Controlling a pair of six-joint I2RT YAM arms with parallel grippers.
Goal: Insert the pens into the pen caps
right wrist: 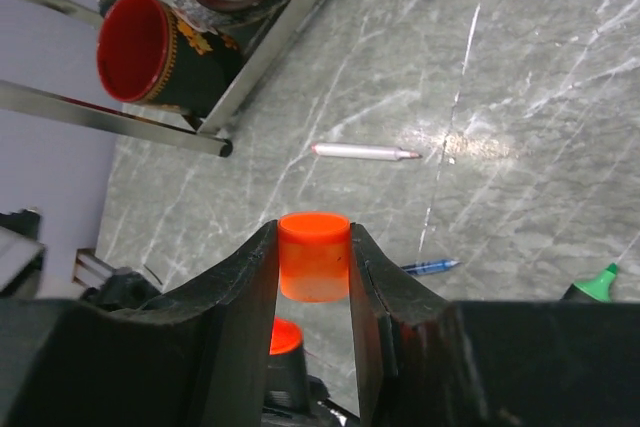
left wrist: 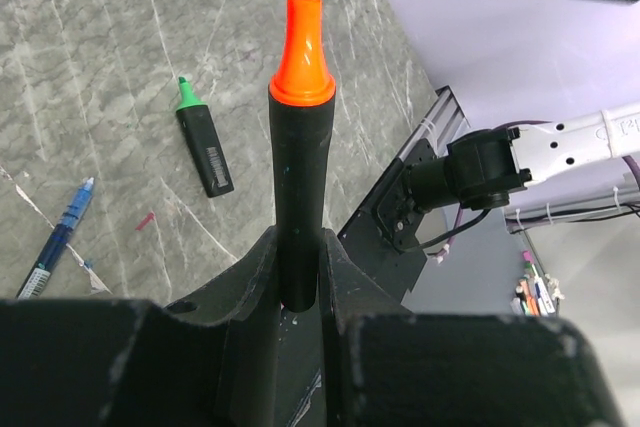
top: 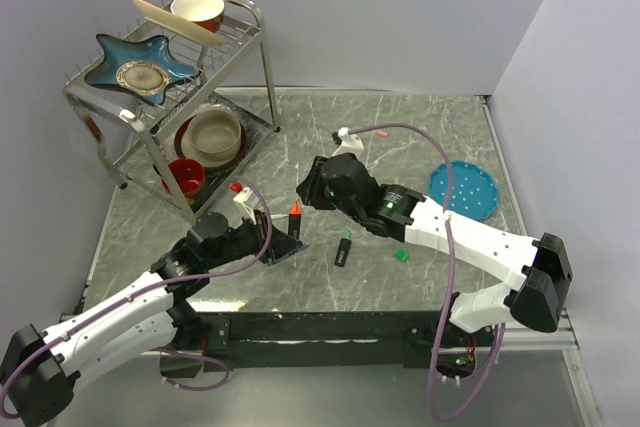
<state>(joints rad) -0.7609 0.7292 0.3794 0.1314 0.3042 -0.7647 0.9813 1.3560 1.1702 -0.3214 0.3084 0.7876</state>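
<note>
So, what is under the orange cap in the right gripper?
Just below the orange cap, an orange part of the highlighter shows; the left gripper holds this pen. The cap and the fingers of the right gripper cover only part of the rest.

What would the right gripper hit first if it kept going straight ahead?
Probably the orange tip of the black highlighter, held by the left gripper. It shows just beyond the orange cap in the right gripper, slightly off-centre; the gap is unclear.
</note>
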